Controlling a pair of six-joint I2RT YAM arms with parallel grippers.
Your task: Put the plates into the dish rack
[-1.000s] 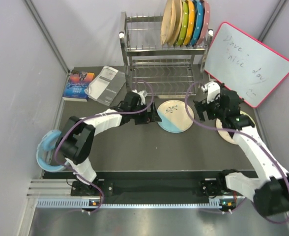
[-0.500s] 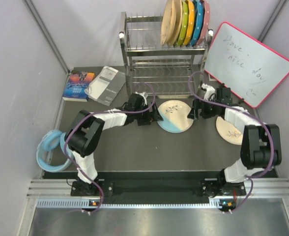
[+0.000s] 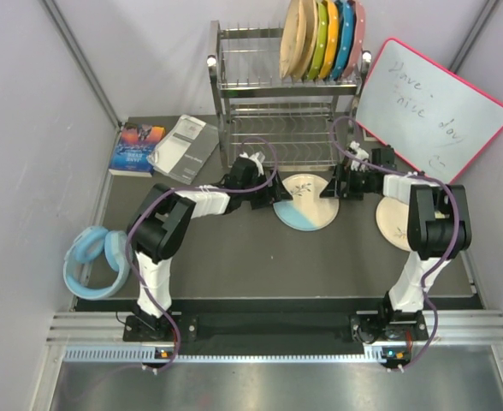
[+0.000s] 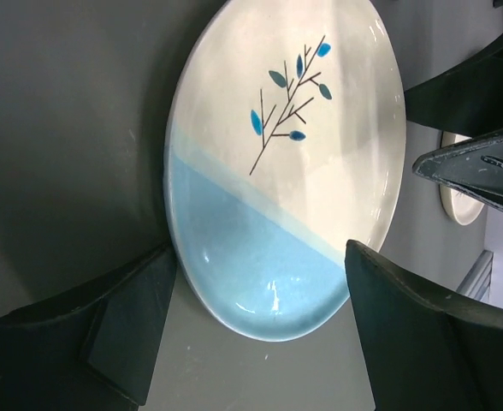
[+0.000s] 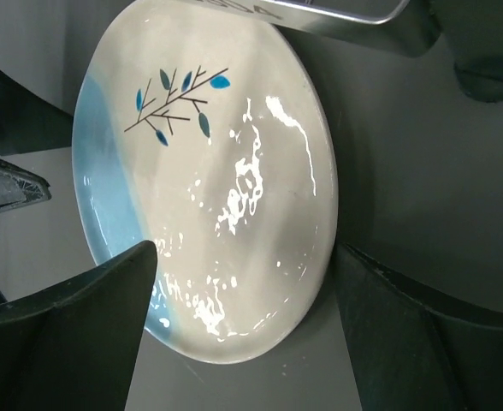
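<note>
At the bench's (image 3: 234, 265) 9 o'clock edge lie blue headphones (image 3: 93, 261), with a book (image 3: 136, 147) and booklet (image 3: 183, 147) toward 11 o'clock. The left tool (image 3: 264, 198) sits at the 9 o'clock rim of the half-blue plate (image 3: 304, 204), fingers spread wide either side of the rim and pinching nothing. The plate lies flat at mid-bench. At 12 o'clock stands the dish rack (image 3: 260, 94). Two cream plates (image 3: 296, 38) are upright in its top tier, beside dotted coloured plates (image 3: 337, 34). The right tool (image 3: 332, 189) sits at the half-blue plate's 2 o'clock rim, equally wide open and empty. A pale plate (image 3: 395, 229) lies at 3 o'clock, partly under the right arm. The job looks about half done: two plates racked, two to go.
</note>
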